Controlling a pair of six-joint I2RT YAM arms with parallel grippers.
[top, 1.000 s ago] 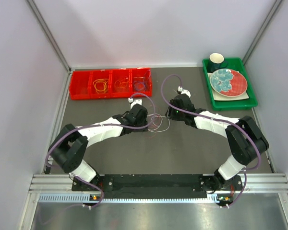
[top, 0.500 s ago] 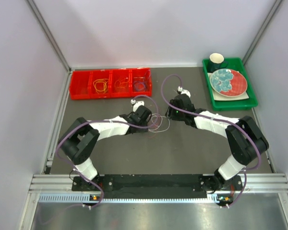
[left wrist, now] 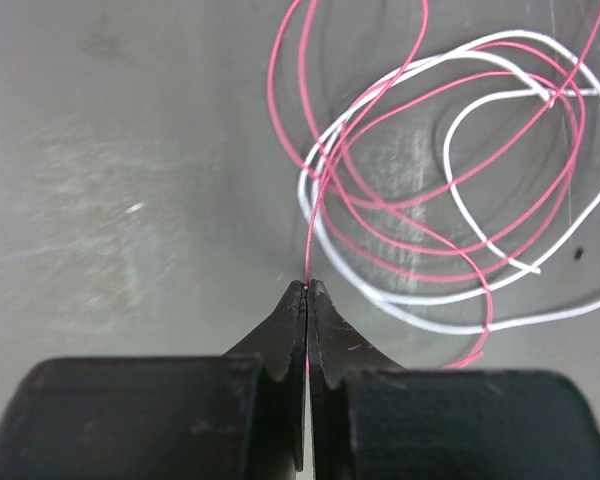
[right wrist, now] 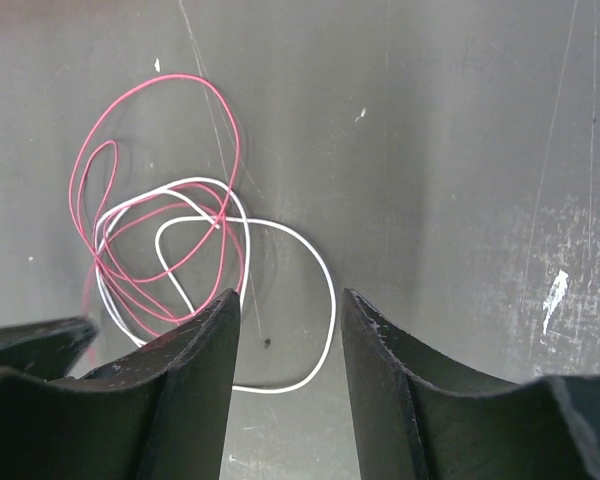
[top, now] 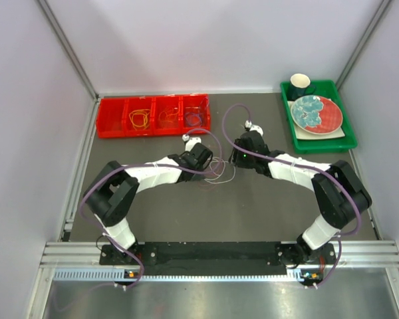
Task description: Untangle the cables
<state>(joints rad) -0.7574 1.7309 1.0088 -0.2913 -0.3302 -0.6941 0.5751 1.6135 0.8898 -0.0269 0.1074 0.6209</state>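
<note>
Already, some cables lay sorted in the bin at upper left — the red cable and white cable lay tangled mid-frame on the tabletop. The left hand was clamped on the red cable; the right hand hovered open.

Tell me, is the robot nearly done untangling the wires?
Partly. The yellow cable, orange cable and purple cable lie in the red bin. The left fingers pinch the red cable. It is looped through the white cable on the table; the right fingers hover open.
</note>
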